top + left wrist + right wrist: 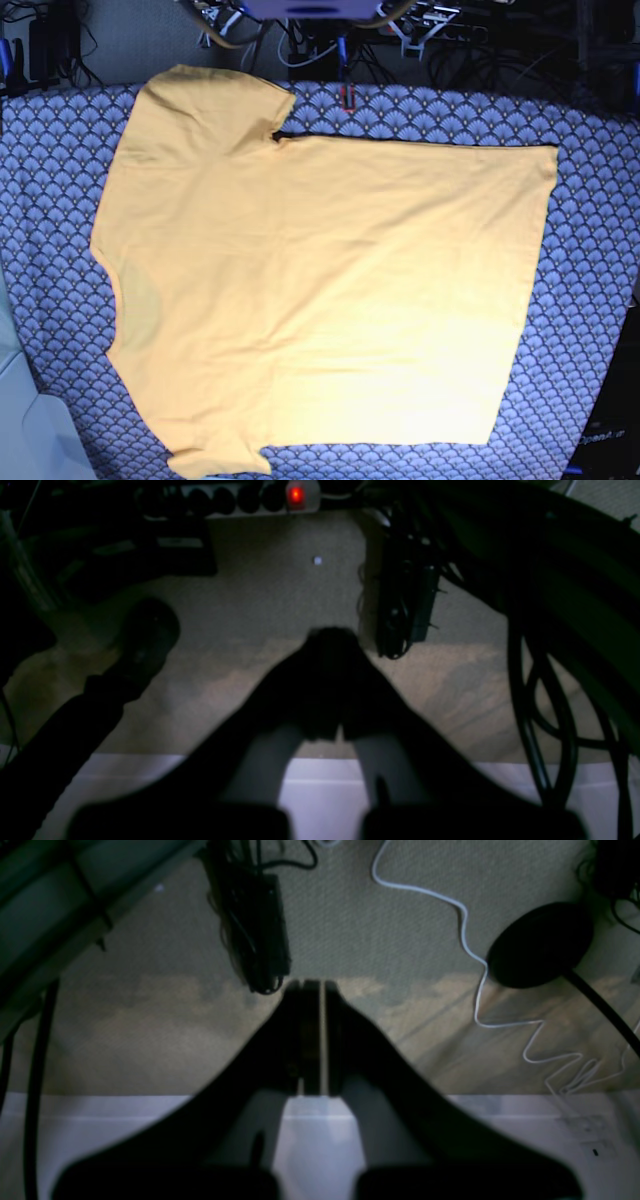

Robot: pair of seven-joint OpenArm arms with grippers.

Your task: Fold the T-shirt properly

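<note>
The yellow-orange T-shirt (pixel 320 300) lies spread flat on the blue-grey scale-patterned cloth (pixel 590 250) in the base view. Its collar is at the left, its hem at the right, one sleeve (pixel 205 110) at the top left and the other (pixel 215 455) at the bottom left. Neither gripper shows in the base view. My left gripper (pixel 332 637) is shut and empty in the left wrist view, over the floor. My right gripper (pixel 312 987) is shut and empty in the right wrist view, also over the floor. The shirt is not in either wrist view.
A power strip with a red light (pixel 295 495) and black cables (pixel 540 705) lie on the carpet. A white cable (pixel 470 955) and a black round base (pixel 540 942) are on the floor. A white edge (pixel 150 1120) runs below each gripper. The arm mounts (pixel 315 12) are at the far table edge.
</note>
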